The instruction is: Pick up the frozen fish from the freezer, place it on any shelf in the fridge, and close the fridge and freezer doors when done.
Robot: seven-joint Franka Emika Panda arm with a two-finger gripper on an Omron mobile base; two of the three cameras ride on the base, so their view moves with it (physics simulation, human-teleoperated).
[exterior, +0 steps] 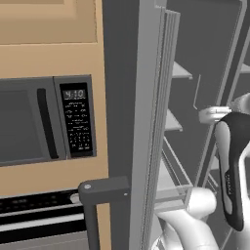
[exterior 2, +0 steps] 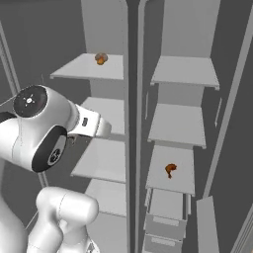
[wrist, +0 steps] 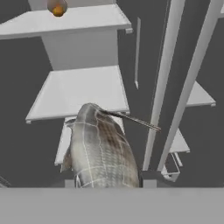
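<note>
Hand view has the fish [wrist: 101,151] right up against the lens – a scaly silver-grey body rising from between the fingertips, so the gripper [wrist: 107,183] is clamped shut on it. The fish is out of the freezer and hanging in front of the wide shelves, nose pointing at the middle shelf [wrist: 81,92]. On the shelf above sits a small orange lump [wrist: 57,7].

Right base view shows the layout better: fridge [exterior 2: 94,118] on the left with its broad slabs, freezer [exterior 2: 180,123] on the right with short shelves and clear drawers, and a grey divider [exterior 2: 132,123] between them. The arm's wrist is just at the edge of the fridge opening. There's another orange-brown bit [exterior 2: 170,170] on a freezer shelf, not the robot's concern.

So the step looks like the carry-in and set-down. To do it well the robot probably wants to push the fish forward over the middle of that shelf – not just over the front lip – and come down until it's nearly touching before letting go, otherwise a slim thing like that could slide off the edge. Keeping clear of the divider and the shelf above matters too. Both doors are yet to be shut; the left base view shows one door [exterior: 146,122] edge-on, wide open.
</note>
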